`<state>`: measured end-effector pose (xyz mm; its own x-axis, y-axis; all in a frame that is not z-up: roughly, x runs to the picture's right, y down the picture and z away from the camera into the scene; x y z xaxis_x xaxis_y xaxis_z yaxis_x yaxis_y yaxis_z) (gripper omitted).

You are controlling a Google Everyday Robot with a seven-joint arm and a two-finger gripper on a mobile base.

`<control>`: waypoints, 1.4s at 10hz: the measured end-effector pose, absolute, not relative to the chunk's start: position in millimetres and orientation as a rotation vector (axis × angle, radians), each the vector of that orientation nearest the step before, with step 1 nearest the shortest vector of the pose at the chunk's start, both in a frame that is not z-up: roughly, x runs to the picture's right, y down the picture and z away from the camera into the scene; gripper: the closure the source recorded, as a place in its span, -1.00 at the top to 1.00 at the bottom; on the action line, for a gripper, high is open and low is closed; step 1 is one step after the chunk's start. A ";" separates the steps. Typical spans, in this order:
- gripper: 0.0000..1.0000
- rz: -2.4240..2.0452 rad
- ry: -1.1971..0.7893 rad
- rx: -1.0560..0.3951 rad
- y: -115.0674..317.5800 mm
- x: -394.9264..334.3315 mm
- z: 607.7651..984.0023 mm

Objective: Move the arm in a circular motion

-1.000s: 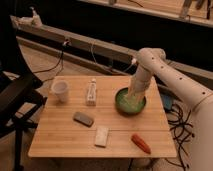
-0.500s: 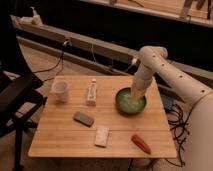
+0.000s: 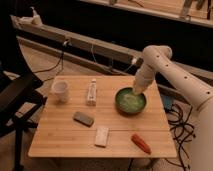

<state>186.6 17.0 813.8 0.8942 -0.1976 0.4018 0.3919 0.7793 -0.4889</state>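
Note:
The arm [image 3: 170,70] is large, white and tubular with rounded joints and rows of small dark holes. It comes in from the right and bends down at an elbow near the top right. Its tapered tip, the gripper [image 3: 136,91], points down over the far right rim of a green bowl [image 3: 130,101] on the wooden table [image 3: 60,135]. The tip sits well above the bowl's rim.
On the table stand a white cup [image 3: 60,90], a small upright bottle [image 3: 91,92], a dark grey flat object [image 3: 83,118], a pale block [image 3: 102,136] and a red-orange object [image 3: 141,143]. A black chair [image 3: 15,100] is at left. Cables lie on the floor at right.
The arm's tip has shifted slightly over the bowl, towards its far right rim. The objects on the table have not moved.

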 end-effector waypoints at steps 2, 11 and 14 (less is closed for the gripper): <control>-1.00 -0.336 -0.386 -0.525 3.2 162.5 816.8; -1.00 -0.620 -0.714 -0.367 8.3 -3.7 784.5; -1.00 -0.661 -0.730 -0.436 43.7 -3.0 762.8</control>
